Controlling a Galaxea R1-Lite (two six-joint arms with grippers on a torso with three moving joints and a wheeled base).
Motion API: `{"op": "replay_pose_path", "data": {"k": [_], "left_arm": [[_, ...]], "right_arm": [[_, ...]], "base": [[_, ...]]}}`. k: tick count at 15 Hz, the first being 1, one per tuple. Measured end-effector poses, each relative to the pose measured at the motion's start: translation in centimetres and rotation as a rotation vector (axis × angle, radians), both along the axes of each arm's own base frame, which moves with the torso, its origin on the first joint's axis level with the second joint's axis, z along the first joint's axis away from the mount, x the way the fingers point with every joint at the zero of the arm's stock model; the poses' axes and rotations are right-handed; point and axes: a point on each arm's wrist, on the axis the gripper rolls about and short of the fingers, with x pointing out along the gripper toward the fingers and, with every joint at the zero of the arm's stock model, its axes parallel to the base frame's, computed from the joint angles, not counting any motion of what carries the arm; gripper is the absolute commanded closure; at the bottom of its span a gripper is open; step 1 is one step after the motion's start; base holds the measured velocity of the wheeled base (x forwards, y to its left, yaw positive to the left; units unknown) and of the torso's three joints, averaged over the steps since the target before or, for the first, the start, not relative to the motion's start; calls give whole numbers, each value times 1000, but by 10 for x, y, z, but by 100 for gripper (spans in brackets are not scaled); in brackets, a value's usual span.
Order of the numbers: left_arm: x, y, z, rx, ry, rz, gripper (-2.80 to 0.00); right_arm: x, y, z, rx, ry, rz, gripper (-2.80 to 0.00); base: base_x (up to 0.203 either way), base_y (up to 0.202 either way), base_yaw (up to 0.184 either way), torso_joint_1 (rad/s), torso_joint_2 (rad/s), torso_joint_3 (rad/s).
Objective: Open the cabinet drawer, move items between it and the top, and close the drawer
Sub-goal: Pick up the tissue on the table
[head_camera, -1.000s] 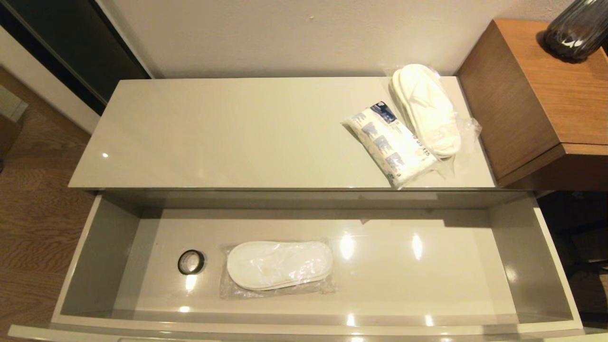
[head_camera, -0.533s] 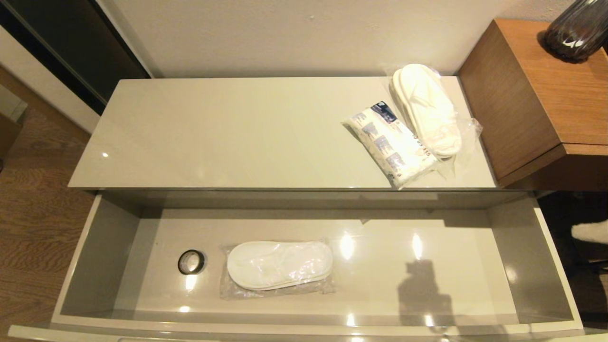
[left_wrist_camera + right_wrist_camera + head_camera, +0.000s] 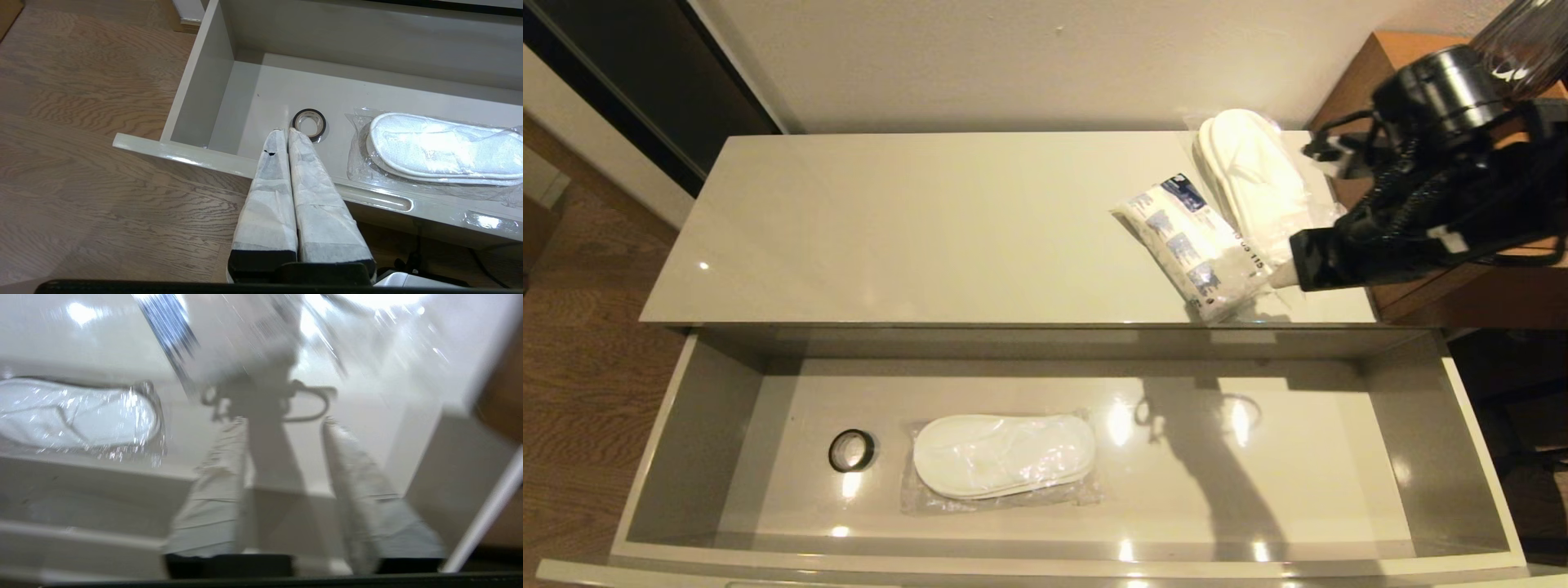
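A plain pale wall backed the low cabinet. The long grey-walled cabinet drawer [image 3: 694, 425] stood open, holding a small black ring [image 3: 852, 450] and a bagged flat pair of white slippers [image 3: 1003, 455]. On the glossy cream-white worktop [image 3: 915, 229] lay the soft white packet with blue printed panels [image 3: 1194, 247] and a second pair of white slippers [image 3: 1252, 184]. The right hand [image 3: 1284, 276], absent a second earlier, had swung in beside them, probably to take one. Only its wrist view showed its fingers [image 3: 212, 486] parted and empty; only the left wrist view showed the left hand [image 3: 284, 130] closed, parked over the drawer front.
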Motion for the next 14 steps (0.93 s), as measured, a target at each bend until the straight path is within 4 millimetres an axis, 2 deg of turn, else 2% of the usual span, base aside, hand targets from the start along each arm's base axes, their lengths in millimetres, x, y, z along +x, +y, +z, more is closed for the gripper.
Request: {"op": "replay_pose_path", "data": {"k": [3, 6, 9, 12, 13, 14], "left_arm": [[0, 0, 0, 0, 0, 0, 0], [0, 0, 0, 0, 0, 0, 0], [0, 0, 0, 0, 0, 0, 0], [0, 0, 0, 0, 0, 0, 0], [0, 0, 0, 0, 0, 0, 0], [0, 0, 0, 0, 0, 0, 0]], "right_arm": [[40, 39, -13, -115, -36, 45, -280], [66, 65, -23, -224, -133, 56, -280], [86, 75, -34, -257, -224, -18, -280], [90, 78, -45, -249, -206, -36, -280], [90, 78, -46, -235, -201, -47, -260], [90, 78, -48, -223, -196, -59, 0]], "base": [[0, 0, 0, 0, 0, 0], [0, 0, 0, 0, 0, 0], [0, 0, 0, 0, 0, 0], [0, 0, 0, 0, 0, 0], [0, 0, 0, 0, 0, 0], [0, 0, 0, 0, 0, 0]]}}
